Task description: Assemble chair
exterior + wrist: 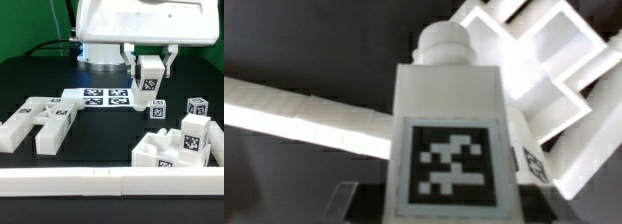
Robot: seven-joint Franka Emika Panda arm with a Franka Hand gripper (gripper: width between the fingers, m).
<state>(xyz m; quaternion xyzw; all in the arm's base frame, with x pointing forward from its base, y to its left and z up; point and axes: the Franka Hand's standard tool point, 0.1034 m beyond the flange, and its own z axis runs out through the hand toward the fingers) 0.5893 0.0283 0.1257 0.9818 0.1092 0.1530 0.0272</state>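
Observation:
My gripper [150, 68] is shut on a white chair leg [150, 84], a blocky bar with a black-and-white tag, and holds it above the table to the right of the marker board [104, 97]. In the wrist view the leg [446, 110] fills the middle between my gripper [446, 200] jaws, with a round peg at its far end. A pronged white chair part [40, 122] lies at the exterior view's left. A blocky chair part [168, 150] with an upright tagged piece [194, 136] stands at the right. It also shows in the wrist view [541, 60].
Two small tagged white pieces [158, 109] [197, 105] stand on the black table at the exterior view's right. A long white border rail [110, 181] runs along the front and shows in the wrist view [295, 105]. The robot's white base [100, 50] is at the back.

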